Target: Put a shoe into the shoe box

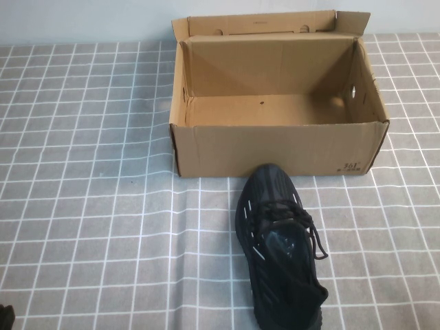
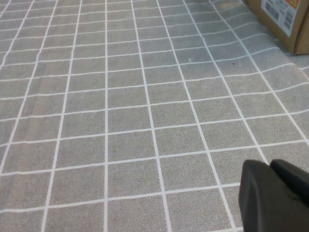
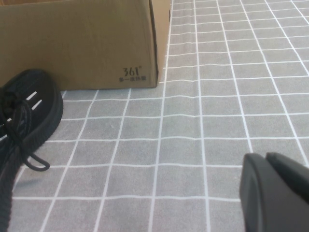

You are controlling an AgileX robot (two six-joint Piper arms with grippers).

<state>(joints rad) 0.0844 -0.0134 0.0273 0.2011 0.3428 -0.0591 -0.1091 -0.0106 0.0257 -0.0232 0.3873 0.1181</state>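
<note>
Nothing done yet, by the look of it: the shoe box [image 1: 278, 148] sits open and empty w/ its flap lid [image 1: 268, 24] standing up at the far side, and the black knit sneaker [image 1: 278, 244] lies outside it on the bench [image 1: 89, 206], which is covered w/ a grey grid-pattern cloth. The whole job is left: grasp, lift over the box's near wall, set down inside.

Sneaker position: just in front of the box's near wall, toe touching or all but touching it, closer to the "361" print corner [image 3: 131, 73] than to the opposite one. It rests upright on its sole, laces loose on top. Long axis runs roughly square to the box's long side, toe pointing at the box, heel toward the robot. It would need about a quarter turn to lie along the box's length.

Left gripper [image 2: 277, 195] is shut, holding nothing, low over bare cloth well off from the box's left end. Right gripper [image 3: 275, 191] is also shut and empty, near the bench on the 361-corner side of the box, beside the sneaker but apart from it.
</note>
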